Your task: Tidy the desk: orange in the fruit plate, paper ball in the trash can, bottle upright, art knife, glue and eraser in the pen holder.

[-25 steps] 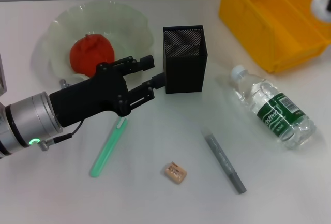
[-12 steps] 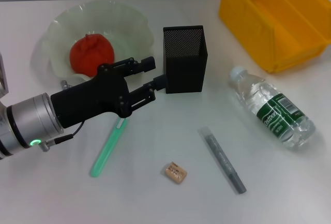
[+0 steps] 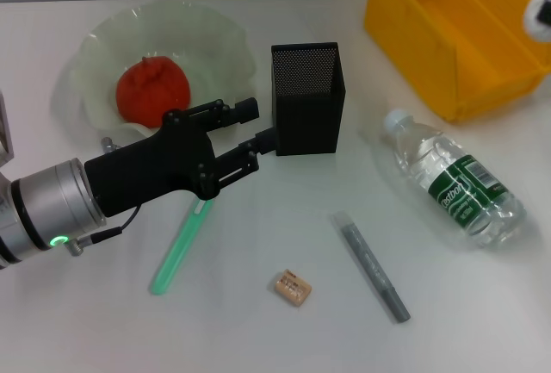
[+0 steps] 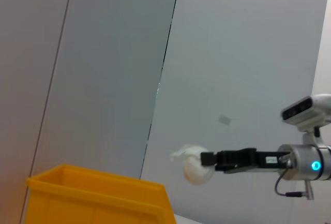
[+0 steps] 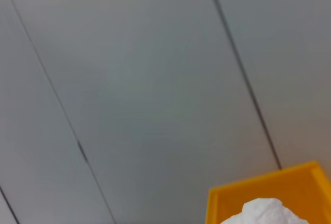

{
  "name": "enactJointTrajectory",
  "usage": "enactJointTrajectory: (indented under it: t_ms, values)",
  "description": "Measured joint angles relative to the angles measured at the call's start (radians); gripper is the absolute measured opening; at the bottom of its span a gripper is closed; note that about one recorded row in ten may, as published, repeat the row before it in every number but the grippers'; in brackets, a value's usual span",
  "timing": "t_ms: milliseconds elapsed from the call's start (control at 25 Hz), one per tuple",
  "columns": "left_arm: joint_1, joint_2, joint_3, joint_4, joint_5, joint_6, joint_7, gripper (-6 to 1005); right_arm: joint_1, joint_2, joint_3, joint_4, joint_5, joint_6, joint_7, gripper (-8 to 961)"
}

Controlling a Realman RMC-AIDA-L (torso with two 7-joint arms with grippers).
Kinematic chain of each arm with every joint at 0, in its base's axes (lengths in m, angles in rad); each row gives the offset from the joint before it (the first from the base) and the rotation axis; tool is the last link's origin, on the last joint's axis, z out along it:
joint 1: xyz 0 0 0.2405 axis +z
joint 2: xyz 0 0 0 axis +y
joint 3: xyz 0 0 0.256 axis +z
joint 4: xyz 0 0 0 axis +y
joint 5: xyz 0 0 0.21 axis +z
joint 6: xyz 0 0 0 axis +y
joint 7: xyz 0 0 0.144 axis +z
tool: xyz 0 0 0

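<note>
Head view: crumpled white paper ball [image 3: 541,7] is back at the right edge above the bright yellow plastic trash can [image 3: 448,37], absent a half-second ago; black left gripper [image 3: 251,132] hangs spread beside the black mesh pen holder [image 3: 308,97].
Left wrist view: right gripper [image 4: 208,159] pinches the ball.
Right wrist view: ball over the bin; not yet dropped.

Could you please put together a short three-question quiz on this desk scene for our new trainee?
1. True or false: the orange already lies in the fruit plate.
2. The bottle is: A) upright B) lying on its side C) in the trash can.
3. What does the right gripper hold in the left wrist view?

Key:
1. True.
2. B.
3. The paper ball, clamped in its jaws, up beyond the trash can. The left gripper hovers by the pen holder, jaws open and empty.
</note>
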Motion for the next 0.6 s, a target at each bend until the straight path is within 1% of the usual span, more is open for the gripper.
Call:
enactJointTrajectory:
  t_ms: [160,240,400,600]
  values:
    - [0.000,0.000,0.000,-0.001,0.000,0.002,0.000,492,0.036,0.002,-0.006,0.021,-0.052,0.040,-0.020,494]
    - [0.001,0.000,0.000,-0.001,0.000,0.002,0.000,492,0.047,0.004,-0.031,0.026,-0.064,0.056,-0.024,494]
    - [0.004,0.000,-0.001,-0.001,0.000,0.003,0.000,492,0.053,0.006,-0.071,0.029,-0.068,0.102,-0.025,493]
    - [0.003,0.000,-0.001,-0.001,0.000,0.003,0.000,492,0.055,0.008,-0.072,0.029,-0.066,0.120,-0.025,493]
